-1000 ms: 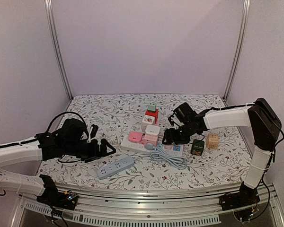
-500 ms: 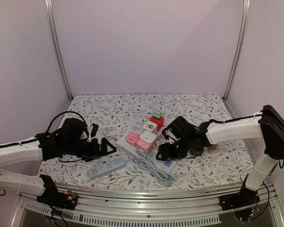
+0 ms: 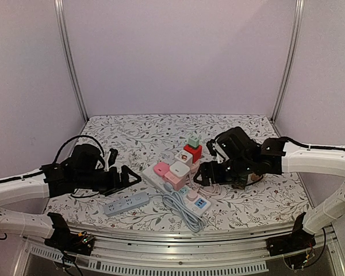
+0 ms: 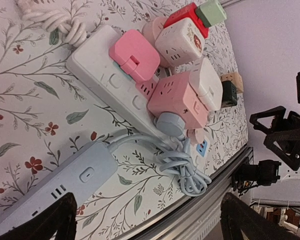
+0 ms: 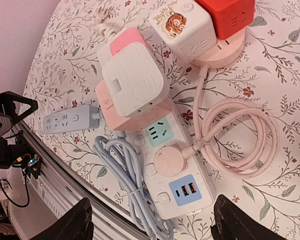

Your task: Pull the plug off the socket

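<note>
The right hand [image 3: 206, 172] hangs open above the counter [image 3: 132, 132], its fingers [image 5: 82, 222] spread wide with nothing gripped between them. In the top view the pink round plug [image 3: 191, 195] sits near it at 7 o'clock, seated in the white power strip [image 3: 161, 179]. In the right wrist view the plug lies between a green socket face [image 5: 157, 132] and a blue USB panel [image 5: 185, 190], and its pink cord [image 5: 235, 135] coils at 3 o'clock. Cube adapters [image 5: 132, 82] crowd the strip at 12 o'clock. The left hand [image 3: 126, 175] is also open and empty, at 9 o'clock of the white strip and apart from it. A grey-blue power strip [image 3: 125, 202] lies at its 6 o'clock.
</note>
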You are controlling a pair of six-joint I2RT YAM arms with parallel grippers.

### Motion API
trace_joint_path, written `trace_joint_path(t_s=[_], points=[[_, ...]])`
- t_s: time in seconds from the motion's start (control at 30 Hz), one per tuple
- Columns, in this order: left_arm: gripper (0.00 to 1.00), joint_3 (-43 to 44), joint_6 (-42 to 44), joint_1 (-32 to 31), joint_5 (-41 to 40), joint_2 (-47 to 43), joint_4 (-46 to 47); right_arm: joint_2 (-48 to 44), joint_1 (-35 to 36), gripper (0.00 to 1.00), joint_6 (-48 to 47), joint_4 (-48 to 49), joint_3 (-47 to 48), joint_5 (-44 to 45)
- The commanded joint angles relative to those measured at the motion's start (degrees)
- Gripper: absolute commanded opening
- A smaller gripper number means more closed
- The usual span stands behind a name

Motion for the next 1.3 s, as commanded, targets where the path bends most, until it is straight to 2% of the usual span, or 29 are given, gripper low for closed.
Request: trace_joint_path(t_s=[0.0,0.27,0.37,0.47,0.87,1.03,1.27], points=[[0.97,-0.23,-0.66,0.72,1.63,1.59,4.49,0.71,0.07,0.81,0.55,-2.19,4.08,5.15],[0.89,2.78,-1.13,0.03,3.18,7.81,10.2,9.01,-1.08,0.76,0.42,2.16,10.21,2.97],[0.81,4.21,-1.21,-0.11,3.31,10.53,11.25,11.63,-2.26,0.72,1.1,5.02,10.72,-1.48],[0.77,5.25,-1.11,-0.37,3.37,12.88,12.23,13.75,-2.87,0.7,1.29,6.08,11.4,-2.89],[0.63,9.32,-1.6,-1.8,5.71,21.82,18.15,18.85,-4.71,0.62,1.49,8.51,12.79,-5.96],[0.52,11.5,-1.13,-1.99,7.31,26.05,19.23,20.51,-4.76,0.56,1.68,9.07,14.04,-7.18],[0.49,13.7,-1.1,-2.07,8.24,30.74,21.19,20.82,-4.75,0.49,1.74,9.75,15.11,-7.79]])
